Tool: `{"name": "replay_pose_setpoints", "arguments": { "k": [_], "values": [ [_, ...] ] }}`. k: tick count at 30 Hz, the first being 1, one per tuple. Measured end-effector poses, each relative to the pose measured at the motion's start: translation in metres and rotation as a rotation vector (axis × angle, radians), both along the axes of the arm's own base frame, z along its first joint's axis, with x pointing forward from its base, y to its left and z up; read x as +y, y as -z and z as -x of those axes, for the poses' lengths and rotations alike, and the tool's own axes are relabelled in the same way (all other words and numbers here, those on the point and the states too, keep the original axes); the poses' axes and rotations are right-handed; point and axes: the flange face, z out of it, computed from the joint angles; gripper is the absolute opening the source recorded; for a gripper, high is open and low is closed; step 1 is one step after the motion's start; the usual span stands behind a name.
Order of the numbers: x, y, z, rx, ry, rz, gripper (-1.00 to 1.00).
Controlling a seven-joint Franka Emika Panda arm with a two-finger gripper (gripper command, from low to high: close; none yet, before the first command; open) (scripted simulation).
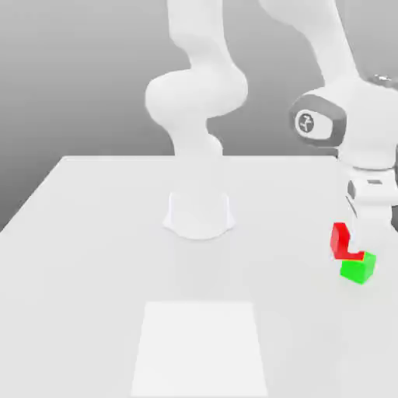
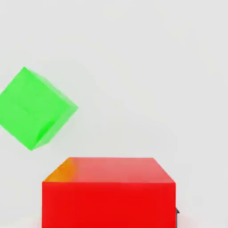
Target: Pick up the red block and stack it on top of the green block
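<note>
The red block (image 1: 339, 239) is at the exterior view's right side of the white table, directly under my hand. My gripper (image 1: 351, 241) is shut on it, and one white finger (image 1: 357, 235) covers part of its face. The green block (image 1: 358, 267) rests on the table just in front of the red one and slightly to the exterior view's right, very close to it. In the hand view the red block (image 2: 109, 191) sits large and close, with the green block (image 2: 35, 107) turned at an angle beside it. Whether the red block is off the table, I cannot tell.
The arm's round base (image 1: 199, 214) stands at the middle of the table (image 1: 93, 233). A paler square patch (image 1: 200, 346) lies on the tabletop near the front edge. The table's right edge is close to the blocks.
</note>
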Motion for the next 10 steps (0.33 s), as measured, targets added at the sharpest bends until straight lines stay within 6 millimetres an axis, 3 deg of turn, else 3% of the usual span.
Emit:
{"name": "replay_pose_setpoints", "arguments": {
  "k": [2,7,8,10],
  "values": [
    [0.014,0.008,0.017,-0.001,-0.034,0.0,-1.0],
    [0.016,0.055,0.019,-0.003,-0.032,0.001,-1.0],
    [0.015,0.061,0.019,-0.002,-0.032,0.001,1.0],
    [0.015,0.061,0.019,-0.002,-0.032,0.001,1.0]
  ]
}}
